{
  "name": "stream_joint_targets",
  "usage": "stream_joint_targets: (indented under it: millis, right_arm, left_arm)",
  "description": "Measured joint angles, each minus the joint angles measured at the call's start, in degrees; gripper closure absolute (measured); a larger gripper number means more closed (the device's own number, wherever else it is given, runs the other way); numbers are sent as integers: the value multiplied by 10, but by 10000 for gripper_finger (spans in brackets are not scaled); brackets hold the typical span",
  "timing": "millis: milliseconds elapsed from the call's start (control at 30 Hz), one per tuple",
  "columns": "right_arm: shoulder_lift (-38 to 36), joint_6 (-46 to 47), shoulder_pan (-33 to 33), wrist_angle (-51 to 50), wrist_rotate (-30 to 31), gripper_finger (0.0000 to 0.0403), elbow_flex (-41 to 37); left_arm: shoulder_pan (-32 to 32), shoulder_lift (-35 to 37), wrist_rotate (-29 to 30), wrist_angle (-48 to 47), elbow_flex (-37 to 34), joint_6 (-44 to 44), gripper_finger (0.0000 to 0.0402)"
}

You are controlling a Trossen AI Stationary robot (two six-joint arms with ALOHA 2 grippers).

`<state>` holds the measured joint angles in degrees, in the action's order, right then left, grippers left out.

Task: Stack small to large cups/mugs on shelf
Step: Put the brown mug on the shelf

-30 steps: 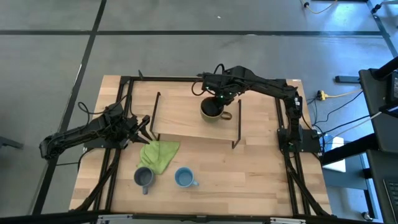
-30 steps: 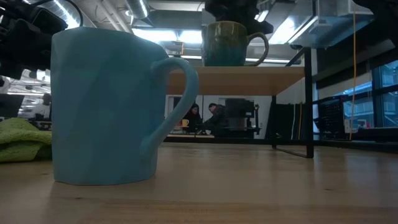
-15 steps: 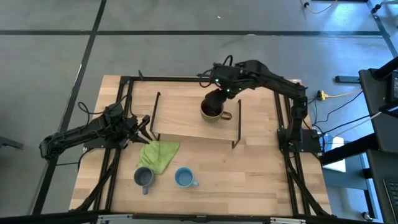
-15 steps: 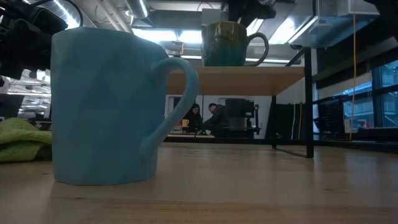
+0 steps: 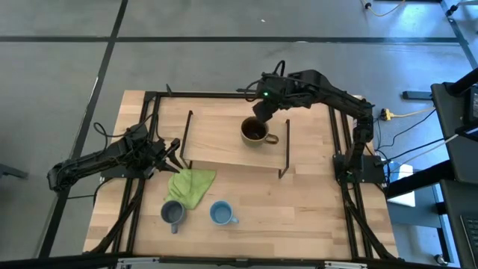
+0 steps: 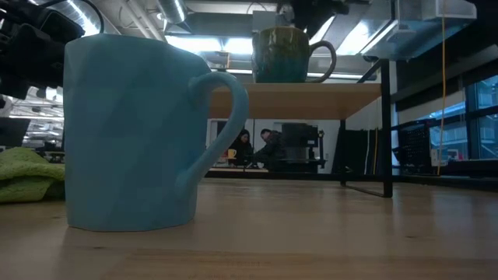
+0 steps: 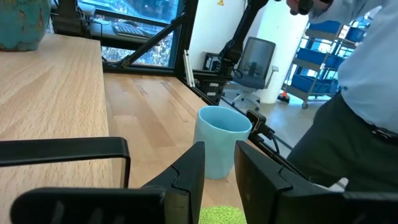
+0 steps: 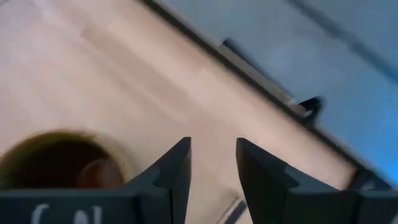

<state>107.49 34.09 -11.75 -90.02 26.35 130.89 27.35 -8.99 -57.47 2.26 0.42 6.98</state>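
Observation:
The olive-brown mug (image 5: 255, 131) stands upright on the light-wood shelf (image 5: 224, 146); the low view shows its base on the board (image 6: 284, 54). My right gripper (image 5: 263, 107) is open and empty, above the mug's far side; the mug's rim shows in the right wrist view (image 8: 56, 162). The grey-blue mug (image 5: 172, 213) and the light-blue mug (image 5: 221, 214) stand upright on the table near its front edge. My left gripper (image 5: 174, 149) is open and empty by the shelf's left leg, with the light-blue mug (image 7: 221, 149) ahead of it.
A lime-green cloth (image 5: 190, 185) lies crumpled on the table between my left gripper and the two small mugs. The shelf's black rod legs (image 5: 285, 149) stand at both ends. A person (image 7: 367, 93) stands beyond the table. Bare shelf board lies left of the olive mug.
My right gripper has gone up and toward the table's far edge, away from the olive-brown mug. The mug stays upright on the shelf where it was.

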Motion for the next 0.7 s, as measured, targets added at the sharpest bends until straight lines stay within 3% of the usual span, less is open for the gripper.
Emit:
stream_joint_targets:
  millis: [133, 367, 567, 700]
  right_arm:
    - [-5, -28, -5, 7, 49, 274, 2]
    - [-5, -97, -9, 21, 35, 274, 41]
    - [-34, -120, -8, 36, 20, 274, 37]
    - [-49, -108, -7, 51, 24, 274, 37]
  left_arm:
    - [0, 0, 0, 0, 0, 0, 319]
    - [0, 0, 0, 0, 0, -17, 319]
    - [0, 0, 70, 12, 0, -73, 319]
    - [-1, 0, 87, 41, 0, 75, 319]
